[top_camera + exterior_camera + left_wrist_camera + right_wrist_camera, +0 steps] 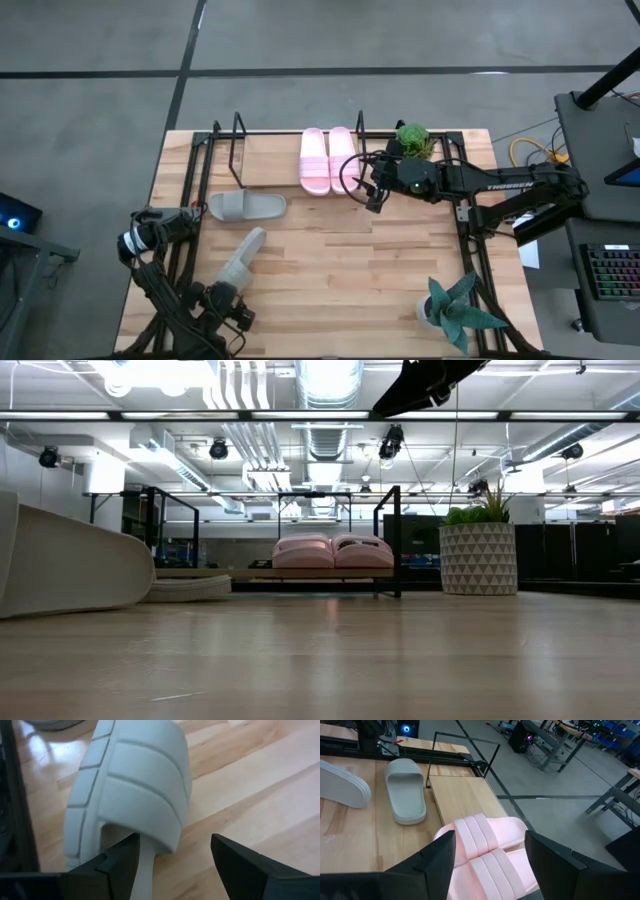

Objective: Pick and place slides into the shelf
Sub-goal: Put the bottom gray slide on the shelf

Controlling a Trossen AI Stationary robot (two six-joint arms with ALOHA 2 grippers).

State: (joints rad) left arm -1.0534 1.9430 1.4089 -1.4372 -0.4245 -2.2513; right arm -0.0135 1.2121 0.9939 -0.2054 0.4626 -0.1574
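Note:
The pale pink pair (328,160) stands side by side on the right part of the shelf (270,160), a light board with thin black uprights at the table's far side. One grey-green slide (247,207) lies flat on the table just in front of the shelf's left part. The other grey-green slide (243,258) lies tilted toward the near left. My left gripper (228,292) is open at its toe end. My right gripper (372,195) is open, above the near right corner of the pink pair (485,850). My left gripper (172,855) is open, with the toe end (145,870) of the tilted grey-green slide reaching between its fingers. One fingertip (127,852) stands right at the rim of the strap (140,790). Whether it touches the slide, I cannot tell.
A potted plant (413,140) in a patterned pot (478,558) stands right of the shelf, close behind my right arm. A second plant (455,310) stands at the near right. Black frame rails run along the table's left and right sides. Bare wood lies in the middle.

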